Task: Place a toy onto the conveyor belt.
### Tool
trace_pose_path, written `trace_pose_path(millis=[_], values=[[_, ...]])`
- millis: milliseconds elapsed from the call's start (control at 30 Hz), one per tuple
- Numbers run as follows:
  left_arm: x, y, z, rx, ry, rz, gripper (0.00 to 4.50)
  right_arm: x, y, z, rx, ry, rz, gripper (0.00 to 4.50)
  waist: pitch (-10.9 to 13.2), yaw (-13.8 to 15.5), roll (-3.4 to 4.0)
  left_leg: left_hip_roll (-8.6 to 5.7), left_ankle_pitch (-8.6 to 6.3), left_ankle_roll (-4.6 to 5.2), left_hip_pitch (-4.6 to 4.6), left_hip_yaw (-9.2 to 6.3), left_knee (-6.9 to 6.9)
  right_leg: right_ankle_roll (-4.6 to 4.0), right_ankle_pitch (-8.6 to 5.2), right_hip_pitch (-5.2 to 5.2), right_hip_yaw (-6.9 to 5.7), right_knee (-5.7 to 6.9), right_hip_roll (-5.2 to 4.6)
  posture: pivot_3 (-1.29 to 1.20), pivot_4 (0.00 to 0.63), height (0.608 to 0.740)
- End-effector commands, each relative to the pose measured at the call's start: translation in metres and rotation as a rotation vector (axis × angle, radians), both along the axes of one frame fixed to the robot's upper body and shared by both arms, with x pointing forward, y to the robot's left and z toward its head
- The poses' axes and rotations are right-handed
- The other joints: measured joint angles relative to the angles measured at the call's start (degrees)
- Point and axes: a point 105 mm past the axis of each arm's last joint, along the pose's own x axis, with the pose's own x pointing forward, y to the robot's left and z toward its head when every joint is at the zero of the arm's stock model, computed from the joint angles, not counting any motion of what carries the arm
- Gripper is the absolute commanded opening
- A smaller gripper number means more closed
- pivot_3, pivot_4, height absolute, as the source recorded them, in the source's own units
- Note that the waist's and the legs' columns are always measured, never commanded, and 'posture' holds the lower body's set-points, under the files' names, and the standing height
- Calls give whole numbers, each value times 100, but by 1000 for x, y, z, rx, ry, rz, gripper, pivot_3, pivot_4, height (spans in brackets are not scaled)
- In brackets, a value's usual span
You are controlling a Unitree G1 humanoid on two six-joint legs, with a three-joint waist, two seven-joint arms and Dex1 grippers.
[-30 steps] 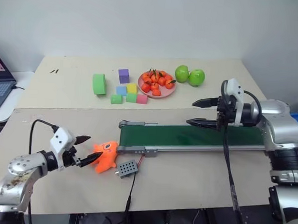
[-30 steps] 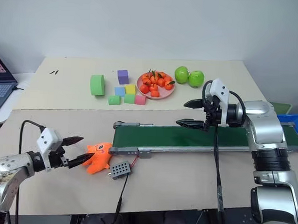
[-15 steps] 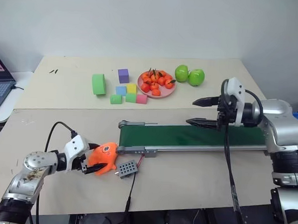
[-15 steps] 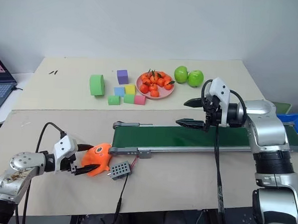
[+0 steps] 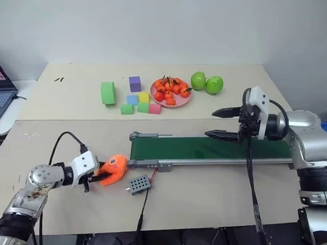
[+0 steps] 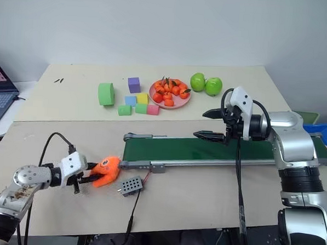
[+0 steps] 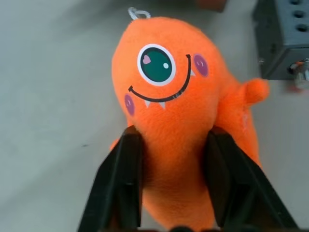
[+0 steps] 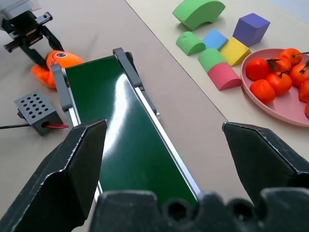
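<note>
1. My left gripper (image 7: pixel 171 181) is closed on the toy (image 7: pixel 178 111): in the left wrist view both black fingers (image 7: pixel 126 179) press into the orange plush below its face. The toy lies on the tan table (image 5: pixel 215 191), just off the near end of the conveyor belt (image 5: pixel 206 148) and beside the small grey box (image 5: pixel 139 183). It is not on the belt yet.

2. My right gripper (image 5: pixel 225 123) hangs over the far stretch of the belt with its fingers spread wide, holding nothing.

3. Risk one: the plush is soft and the pinch sits low on the body. I judge it could squirm or rotate out of the grip on the lift, dropping short of the belt.

4. Risk two: the belt's grey frame end and roller stand right next to the toy. A low or sideways carry could snag a limb on the frame, or knock the grey box and tug its red wiring.

5. Risk three: the belt is narrow. Releasing off-centre could let the toy roll over the rail onto the table.

6. Writing: I read no brand or label. The toy shows only a printed single eye, toothy smile and purple cheeks. The laptop screen (image 5: pixel 1 86) at the table's edge may carry text, but it is too small for me to tell.
</note>
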Motion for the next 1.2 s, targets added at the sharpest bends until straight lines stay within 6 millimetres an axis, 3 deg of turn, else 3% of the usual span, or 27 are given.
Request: trace_pose_path(millis=[33, 133, 233, 367, 433, 500, 600, 767, 900, 1200], values=[[18, 55, 14, 2, -57, 291, 878, -2, -1, 16, -2, -64, 5, 4500, 0, -15, 0, 0, 0, 0, 4, 2, -1, 0, 0, 0, 0, 0, 0, 0, 150, 740], [33, 68, 37, -34, -147, 369, 878, -1, -1, 15, -5, -63, 6, 4500, 0, -24, 0, 1, 2, -3, 5, 3, -4, -2, 1, -1, -3, 4, 0, 0, 150, 740], [49, 68, 65, -87, -254, 394, 878, -1, 0, 15, -6, -63, 8, 4500, 1, 5, -3, -2, 0, -1, -1, 3, -3, -2, 2, -4, -5, 1, -2, 0, 150, 740], [68, 40, 104, -183, -357, 318, 878, -1, 1, 15, -7, -65, 9, 4500, 3, 57, -6, -7, -1, 1, -25, -6, 1, -2, 2, -11, -20, -5, -7, 0, 150, 740], [72, 24, 115, -201, -374, 263, 878, -1, 0, 15, -8, -66, 9, 4500, 3, 52, -6, -7, -2, 1, -32, -7, 3, -1, 3, -15, -21, -9, -7, 0, 150, 740], [73, 2, 111, -150, -352, 165, 878, -2, 0, 15, -7, -67, 6, 4500, 3, 30, -6, -8, -2, 2, -34, -6, 3, -1, 3, -15, -21, -10, -8, 0, 150, 740], [70, -48, 112, -117, -341, -41, 878, -4, -3, 15, -10, -65, -5, 4500, 3, 12, -6, -7, -2, 2, -33, -2, 0, -1, 3, -16, -18, -11, -7, 0, 150, 740], [68, -92, 124, -157, -322, -192, 878, -9, -7, 15, -6, -62, -24, 4500, 7, 9, -12, -3, -1, 1, -36, -2, 10, -1, 3, -16, -18, -5, -5, 0, 150, 740], [59, -114, 116, -140, -274, -296, 878, -12, -9, 13, -2, -58, -39, 4500, 6, -2, -12, -4, -1, 1, -34, 2, 15, -1, 4, -13, -12, -1, -5, 0, 150, 740], [40, -134, 117, -114, -193, -432, 878, -16, -14, 10, -5, -52, -67, 4500, 7, 23, -12, -5, -2, 4, -36, 1, 26, 0, 4, -12, -12, 0, -5, 0, 150, 740]])
